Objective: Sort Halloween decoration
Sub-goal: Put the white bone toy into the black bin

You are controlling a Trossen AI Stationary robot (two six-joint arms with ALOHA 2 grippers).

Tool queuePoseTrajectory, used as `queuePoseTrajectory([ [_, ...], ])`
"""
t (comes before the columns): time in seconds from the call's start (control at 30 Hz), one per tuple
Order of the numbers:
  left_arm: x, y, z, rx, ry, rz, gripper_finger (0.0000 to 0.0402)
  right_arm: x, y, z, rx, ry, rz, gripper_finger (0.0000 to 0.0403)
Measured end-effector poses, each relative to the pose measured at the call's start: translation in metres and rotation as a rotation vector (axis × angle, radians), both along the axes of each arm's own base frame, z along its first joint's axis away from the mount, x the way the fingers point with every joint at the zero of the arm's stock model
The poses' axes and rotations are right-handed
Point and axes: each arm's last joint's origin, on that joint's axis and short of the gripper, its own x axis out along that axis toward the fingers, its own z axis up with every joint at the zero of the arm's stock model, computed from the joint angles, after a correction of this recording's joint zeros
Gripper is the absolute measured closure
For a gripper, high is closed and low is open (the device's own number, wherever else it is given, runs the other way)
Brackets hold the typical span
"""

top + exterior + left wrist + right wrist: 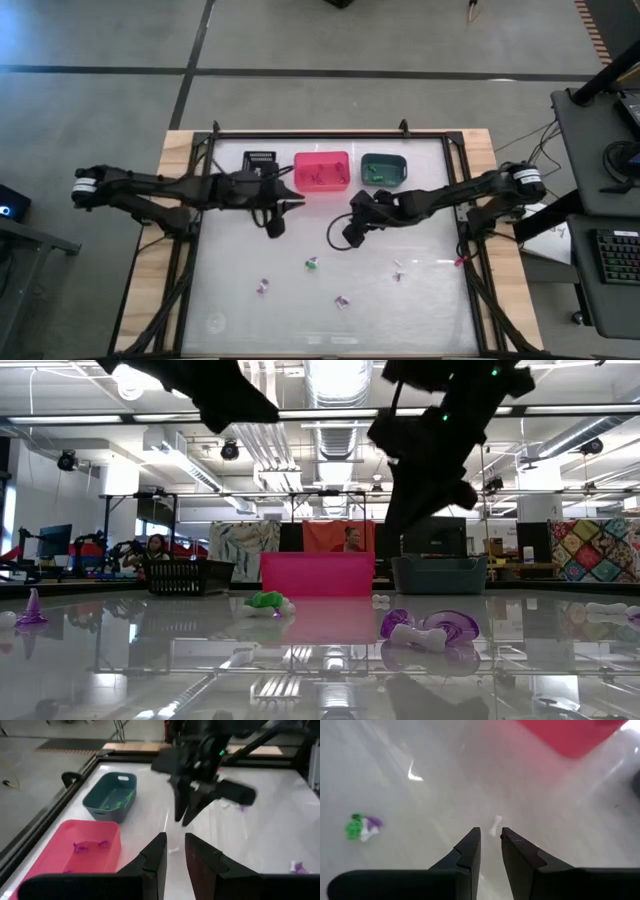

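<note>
Three bins stood in a row along the far side of the desk point(230, 300): a black bin point(259, 160) on the left, a pink bin point(321, 171) in the middle and a teal bin point(382, 168) on the right. The pink bin held purple trinkets point(91, 845), and green pieces point(118, 800) lay in the teal one.

The left gripper point(277, 224) hung above the desk just near of the pink bin's left end, its fingers point(156, 857) a narrow gap apart with nothing between them. The right gripper point(349, 238) hovered near the desk's middle, just near of the gap between the pink and teal bins, and its fingers point(468, 851) also stood slightly apart and empty. A small white bone-shaped trinket point(495, 826) lay on the desk just beyond the right gripper's fingertips.

The remaining Halloween decoration lay scattered on the near half of the desk, well apart from the bins. A green and white piece point(312, 264) sat near the centre, a purple piece point(263, 286) to its left and another purple piece point(341, 300) nearer still. A pale piece point(398, 272) lay toward the right, and a pink bit point(460, 262) sat at the right edge. In the low view, a purple ring with a white bone point(430, 628) lay close by, and a purple cone point(31, 608) stood at the left.
</note>
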Motion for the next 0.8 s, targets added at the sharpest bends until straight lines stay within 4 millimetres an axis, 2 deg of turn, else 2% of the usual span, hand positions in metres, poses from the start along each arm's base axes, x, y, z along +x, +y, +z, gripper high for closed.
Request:
queuePoseTrajectory([
  [0.23,-0.020,-0.014,0.001,-0.018,-0.129,0.016,0.0349,0.009,-0.012,-0.026,0.050,0.080,-0.029,0.0335],
  [0.5,-0.037,-0.017,-0.006,-0.068,-0.247,0.013,0.0349,0.020,-0.014,-0.049,0.053,0.100,-0.034,0.0335],
  [0.8,-0.043,-0.016,-0.011,-0.099,-0.264,0.022,0.0349,0.025,-0.014,-0.053,0.058,0.066,-0.031,0.0335],
])
